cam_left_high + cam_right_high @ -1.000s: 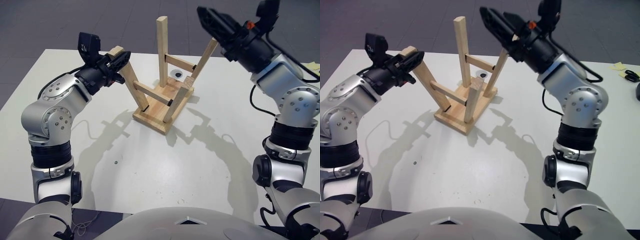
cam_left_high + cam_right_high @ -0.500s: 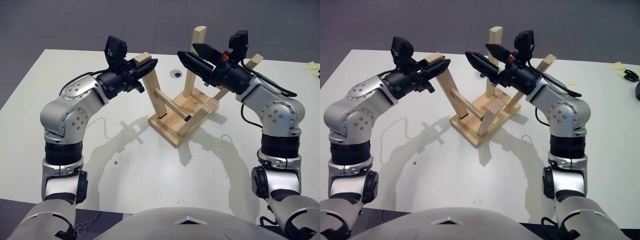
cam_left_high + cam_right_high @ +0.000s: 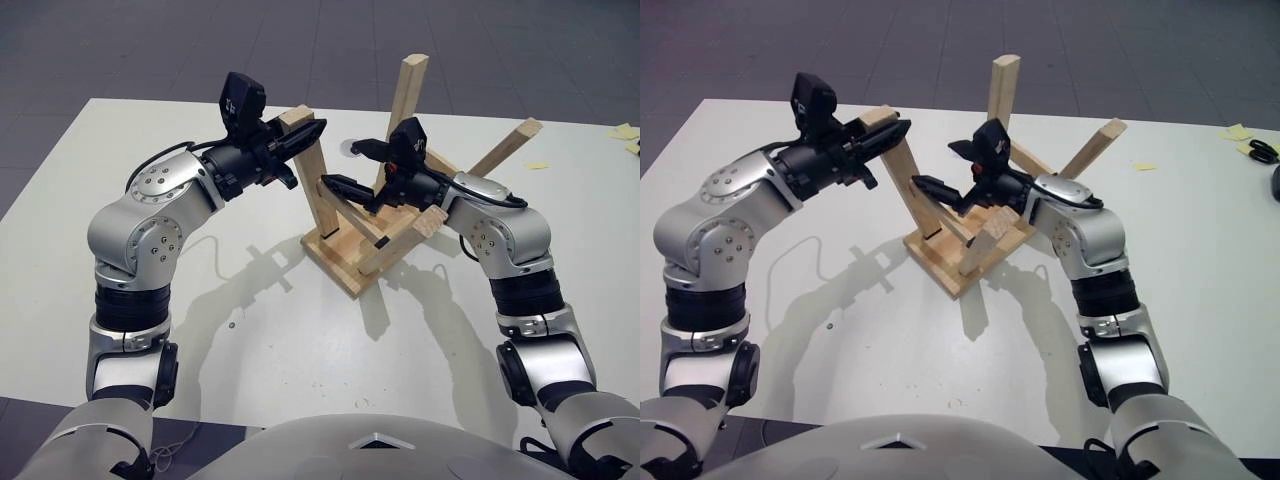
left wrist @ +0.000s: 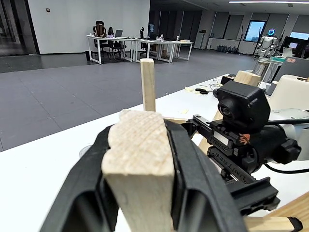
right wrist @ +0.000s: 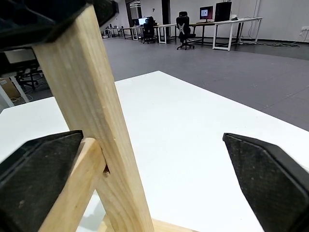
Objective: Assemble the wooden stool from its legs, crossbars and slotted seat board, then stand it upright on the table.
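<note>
2 silver arms [image 3: 140, 215] — black bands [image 3: 128, 300], black cables [image 3: 165, 152], small screws [image 3: 160, 243].

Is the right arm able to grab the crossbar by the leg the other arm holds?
Probably yes: the right fingers are open right at the crossbar, beside the leg held by the left fingers; nothing lies between.

Grey floor [image 3: 100, 40], distant office desks [image 4: 125, 41]

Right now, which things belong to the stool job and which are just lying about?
Job: upturned pale wooden stool; left gripper, shut on one stool leg; right gripper, open beside it.
Lying about: yellow paper notes; small dark speck on the white table.
</note>
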